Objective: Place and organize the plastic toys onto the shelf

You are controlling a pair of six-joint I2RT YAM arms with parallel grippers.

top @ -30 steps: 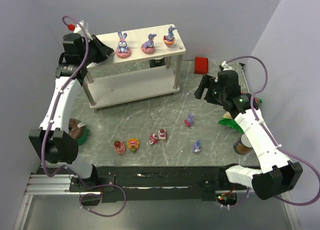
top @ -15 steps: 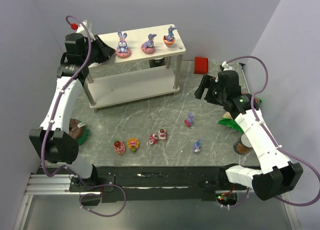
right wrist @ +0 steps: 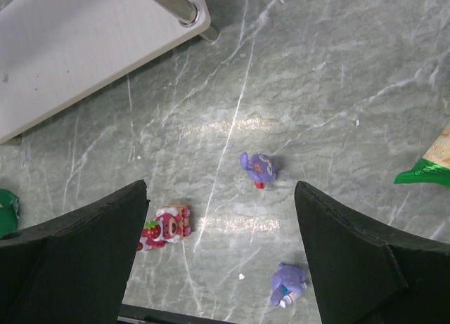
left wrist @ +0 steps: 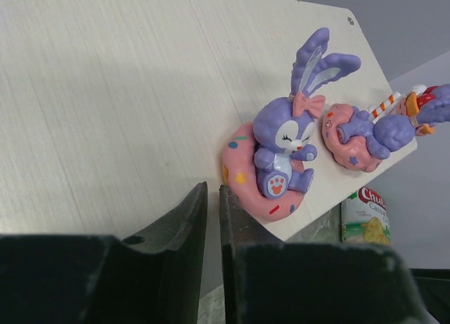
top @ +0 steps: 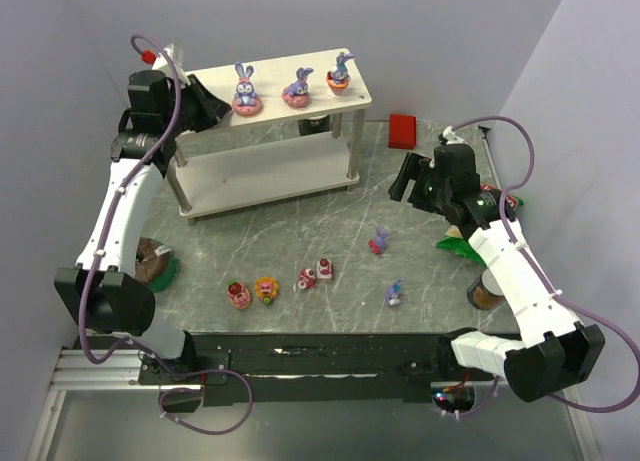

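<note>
The shelf (top: 275, 73) stands at the back left, with three purple bunnies on its top board (top: 245, 89) (top: 297, 87) (top: 339, 74). My left gripper (top: 212, 107) is shut and empty over the top board's left end. In the left wrist view its tips (left wrist: 211, 192) sit just left of the bunny on a pink ring (left wrist: 281, 155). Two bunnies (top: 379, 241) (top: 396, 293) and several pink, red and orange sweets (top: 266, 289) (top: 307, 278) lie on the table. My right gripper (top: 405, 181) is open and empty, high above a bunny (right wrist: 258, 167).
A red block (top: 403, 130) sits right of the shelf. A chocolate cake on a green plate (top: 153, 261) is at the left edge. A green bag (top: 460, 243) and a can (top: 487, 289) sit under the right arm. A chips tin (left wrist: 365, 215) stands behind the shelf.
My left gripper has shifted slightly at the shelf's left end. The right arm has barely shifted. The toys have not moved.
</note>
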